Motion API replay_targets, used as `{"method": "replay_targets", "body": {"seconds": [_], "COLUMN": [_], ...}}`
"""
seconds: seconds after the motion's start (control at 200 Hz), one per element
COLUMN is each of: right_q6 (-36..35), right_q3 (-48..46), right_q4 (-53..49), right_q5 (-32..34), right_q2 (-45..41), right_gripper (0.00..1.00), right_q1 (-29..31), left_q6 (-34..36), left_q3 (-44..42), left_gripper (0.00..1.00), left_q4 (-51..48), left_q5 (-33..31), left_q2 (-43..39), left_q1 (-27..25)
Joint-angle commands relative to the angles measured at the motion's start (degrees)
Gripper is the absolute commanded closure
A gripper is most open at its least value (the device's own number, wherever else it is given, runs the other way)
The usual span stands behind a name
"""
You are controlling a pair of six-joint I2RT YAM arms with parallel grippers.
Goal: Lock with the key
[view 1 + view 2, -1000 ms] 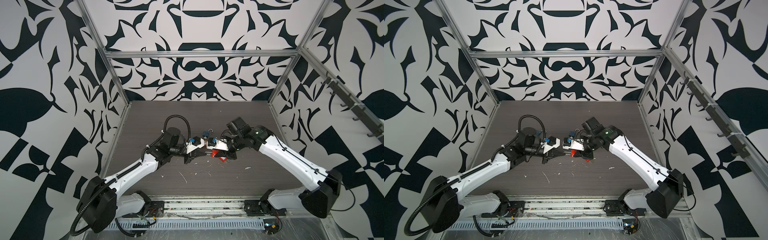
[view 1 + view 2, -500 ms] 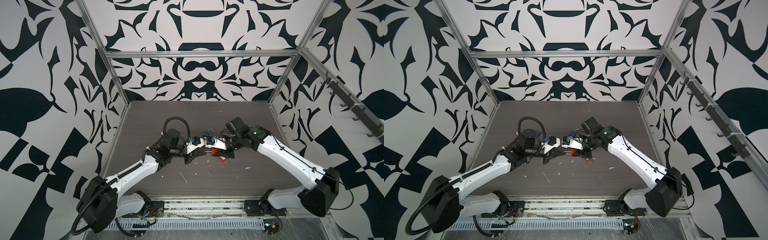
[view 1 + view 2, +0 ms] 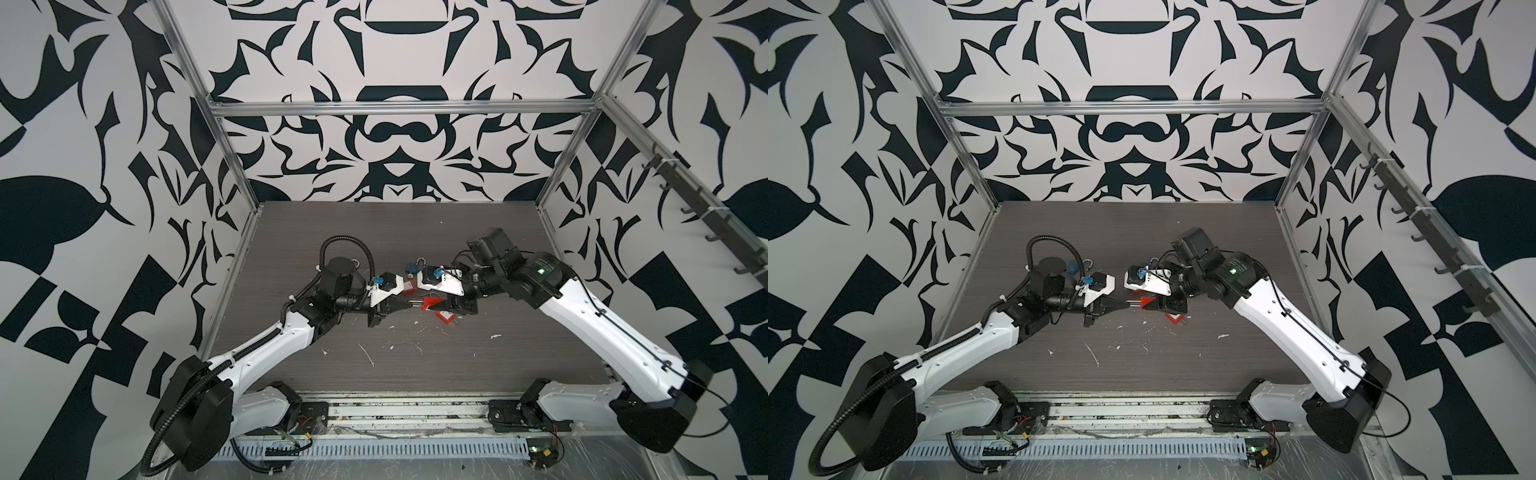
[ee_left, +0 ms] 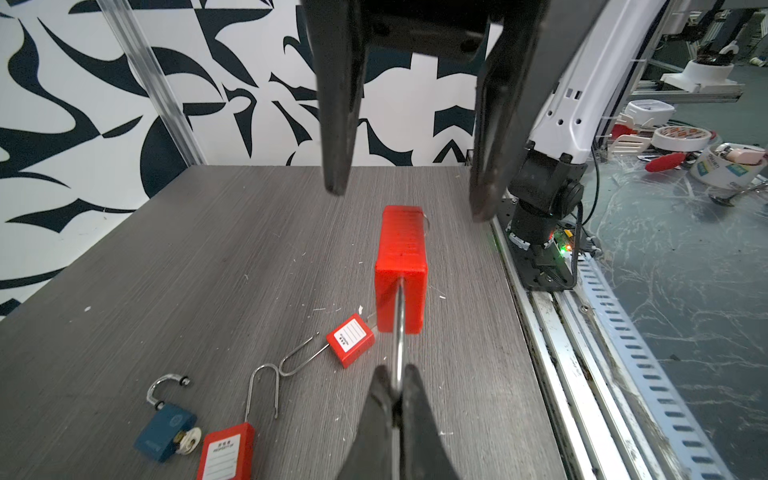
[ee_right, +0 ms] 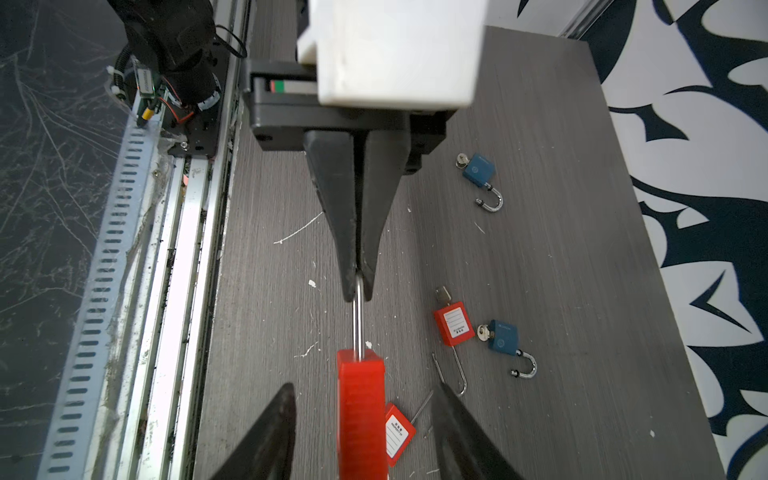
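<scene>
on the left, the left gripper reaches toward the middle of the table. it is pinched fully together on the steel shackle of a red padlock. the lock hangs clear of the table, over its middle, with the red body pointing away toward the right arm. the shackle shows edge-on, so i cannot tell whether it is latched.

loose locks lie on the table under and behind this spot. in the right wrist view a blue padlock has its shackle swung open and a key in its base. it lies just beside a loose red padlock. a second blue padlock, also open, lies well apart from them. another red padlock lies flat beneath the held one.

further right, the right gripper faces the left one. its jaws stand wide, one on each side of the far end of the red body. neither jaw touches the body, and the gripper holds nothing.
</scene>
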Motion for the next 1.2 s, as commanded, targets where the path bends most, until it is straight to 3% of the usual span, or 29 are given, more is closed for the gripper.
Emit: {"method": "replay_targets", "body": {"seconds": [0.0,0.26,0.535,0.925,1.195], "right_q6": [2.22,3.54,3.14,4.56,4.4], "right_q3": [2.02,1.02,-0.78,-4.43,-9.67], "right_q4": [-5.31,-10.77,-14.72,-11.04,-2.42], "right_q5": [2.25,1.36,-2.65,-8.03,-2.8], "right_q2": [-4.19,-6.65,-3.09,0.49,-1.13], "right_gripper": [0.45,0.48,0.51,0.54,0.57], "right_q1": [-1.57,-9.24,-10.36,-10.4,-9.77], "left_q6": [0.8,2.84,3.04,1.41,-0.32], "left_q3": [0.19,2.17,2.99,2.51,2.39], "left_gripper": [1.0,1.0,1.0,1.0,1.0], "left_q4": [3.11,-0.42,-0.83,2.43,5.29], "left_q5": [3.27,5.0,6.3,6.03,6.34], "left_q2": [0.97,0.83,0.63,1.06,2.34], "left_q1": [0.2,0.19,0.19,-0.38,-0.82]}}
